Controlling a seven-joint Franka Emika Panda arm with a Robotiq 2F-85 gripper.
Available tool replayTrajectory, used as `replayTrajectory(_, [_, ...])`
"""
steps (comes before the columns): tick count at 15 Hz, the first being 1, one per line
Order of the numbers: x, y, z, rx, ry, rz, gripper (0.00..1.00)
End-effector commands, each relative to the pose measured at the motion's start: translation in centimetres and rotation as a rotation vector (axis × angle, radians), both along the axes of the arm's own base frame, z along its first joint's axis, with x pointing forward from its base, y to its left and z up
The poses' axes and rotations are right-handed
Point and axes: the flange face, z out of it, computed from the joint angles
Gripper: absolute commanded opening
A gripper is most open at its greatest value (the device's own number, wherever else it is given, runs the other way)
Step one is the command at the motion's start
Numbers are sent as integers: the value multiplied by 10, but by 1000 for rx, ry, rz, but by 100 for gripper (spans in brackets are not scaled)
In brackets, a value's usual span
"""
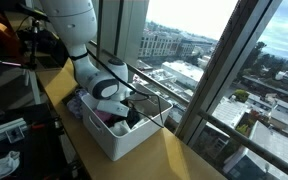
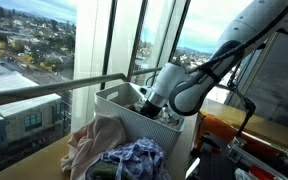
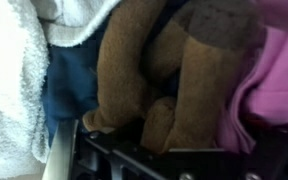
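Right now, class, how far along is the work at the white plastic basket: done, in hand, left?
Done: a pale pink cloth and blue patterned cloth lie heaped outside the white plastic basket. In hand: the gripper is down in the basket, against a brown fuzzy plush piece; a grip cannot be told. Left: a white fleece cloth, blue cloth and pink cloth still lie inside.

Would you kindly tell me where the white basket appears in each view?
In an exterior view: basket, lower centre, beside the window.
In an exterior view: basket, centre, behind the clothes pile.
Wrist view: its walls cannot be made out.
Shared landmark: the arm reaching into it.
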Motion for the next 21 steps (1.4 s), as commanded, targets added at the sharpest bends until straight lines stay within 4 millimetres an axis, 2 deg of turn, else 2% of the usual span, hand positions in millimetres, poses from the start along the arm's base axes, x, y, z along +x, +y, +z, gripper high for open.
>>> replayTrajectory(1, [-4, -9, 3, -25, 11, -3, 38])
replayTrajectory(2, [-4, -10, 10, -28, 7, -5, 30])
replayTrajectory(6, [-9, -13, 71, -30, -37, -15, 2])
replayTrajectory(9, [-13, -4, 131, -24, -80, -9, 0])
replayTrajectory(11, [-14, 16, 172, -10, -116, 11, 0])
replayTrajectory(13, [-18, 50, 211, 11, -154, 46, 0])
replayTrajectory(17, [-43, 136, 279, 51, -207, 149, 0])
replayTrajectory(19, [-61, 179, 300, 62, -215, 215, 0])
replayTrajectory(21, [-81, 219, 311, 67, -214, 279, 0])
